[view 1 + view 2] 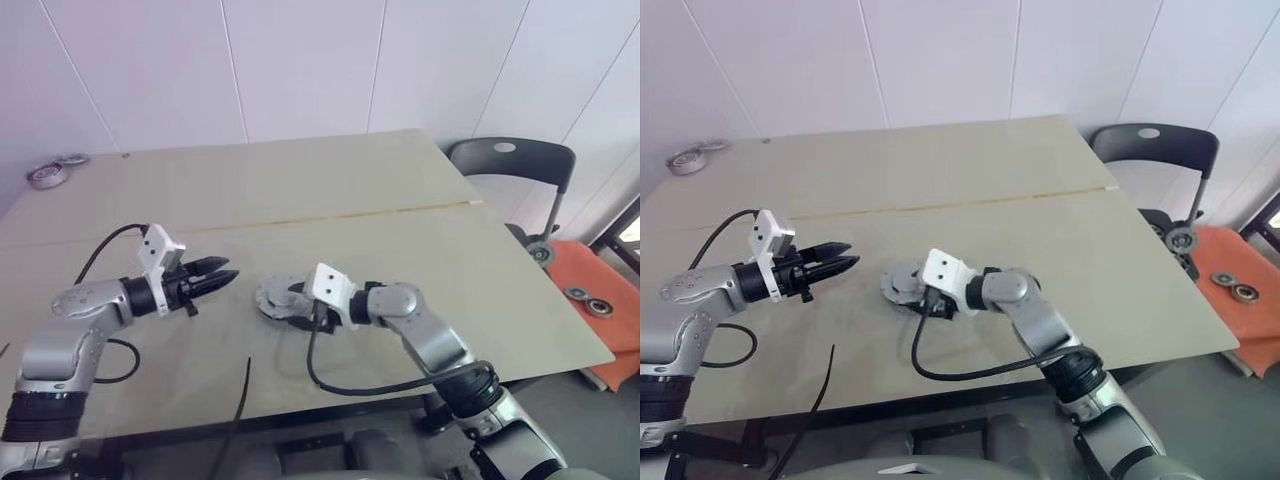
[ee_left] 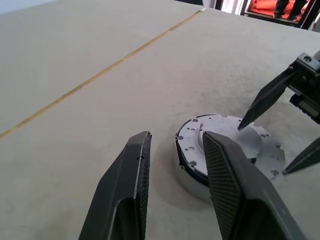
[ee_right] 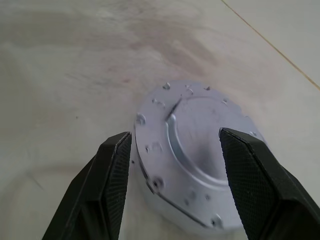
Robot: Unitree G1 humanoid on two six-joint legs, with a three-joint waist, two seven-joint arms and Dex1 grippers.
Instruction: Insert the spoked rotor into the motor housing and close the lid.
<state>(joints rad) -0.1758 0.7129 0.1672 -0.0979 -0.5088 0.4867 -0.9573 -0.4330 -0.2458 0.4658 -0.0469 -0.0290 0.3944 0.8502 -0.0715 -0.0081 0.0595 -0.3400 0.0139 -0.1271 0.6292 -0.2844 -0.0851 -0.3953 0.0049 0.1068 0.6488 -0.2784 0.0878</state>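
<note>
The motor housing point(image 3: 192, 155) with its lid on lies near the bench's point(image 1: 400, 180) front edge, between the open fingers of the right gripper point(image 3: 175, 145) – the nearer one – while the left gripper point(image 1: 215, 272), part open and empty, hovers just beside.

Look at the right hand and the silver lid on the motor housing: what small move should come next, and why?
Probably draw the right hand back from the lid. Its fingers stand open on either side without gripping, and the lid appears to sit flat on the motor housing, so the closing looks done. The left hand hovers beside it, apart.
</note>
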